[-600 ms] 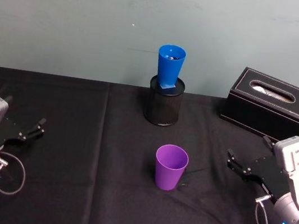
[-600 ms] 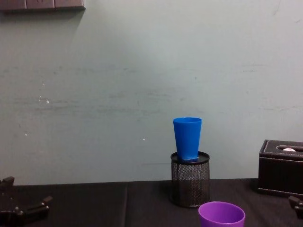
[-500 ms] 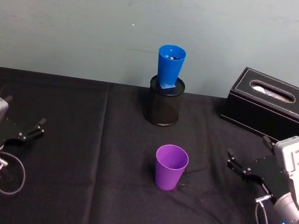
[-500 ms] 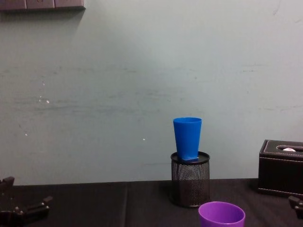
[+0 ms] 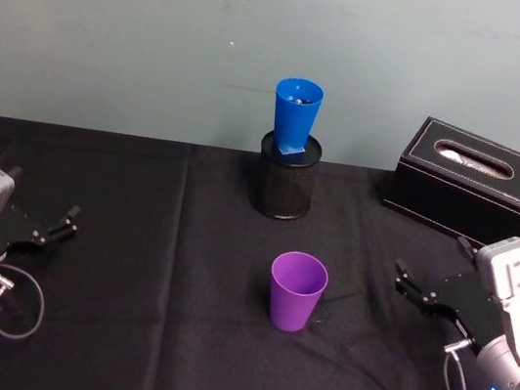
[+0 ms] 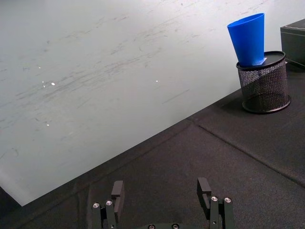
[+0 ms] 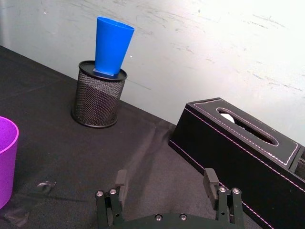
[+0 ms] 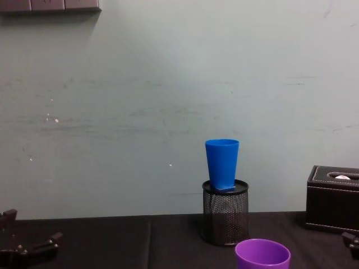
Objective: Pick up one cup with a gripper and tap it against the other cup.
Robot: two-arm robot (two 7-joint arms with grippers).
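- My left gripper (image 5: 55,226) lies low over the black cloth (image 5: 120,331), jaws spread wide with nothing between them. I would leave it parked.
- The purple cup (image 5: 296,291) stands upright, mouth up. It is well apart from the left gripper and nearer the right one, off to the left of that one's fingertips.
- The blue cup (image 5: 295,115) has its foot set on the flat top of an upturned black mesh pen holder (image 5: 283,189), beyond the purple cup and raised above it.
- My right gripper (image 5: 407,281) is fully open and empty, pointing past the purple cup toward the wall.
- I'd run the right gripper in level, straddle the purple wall below the rim and close softly, since thin plastic probably flexes. Then I'd lift clear and tap lightly, because the blue cup looks perched and may tip.
- The black tissue box (image 5: 470,184) sits close behind that arm, so I'd keep the wrist off it.
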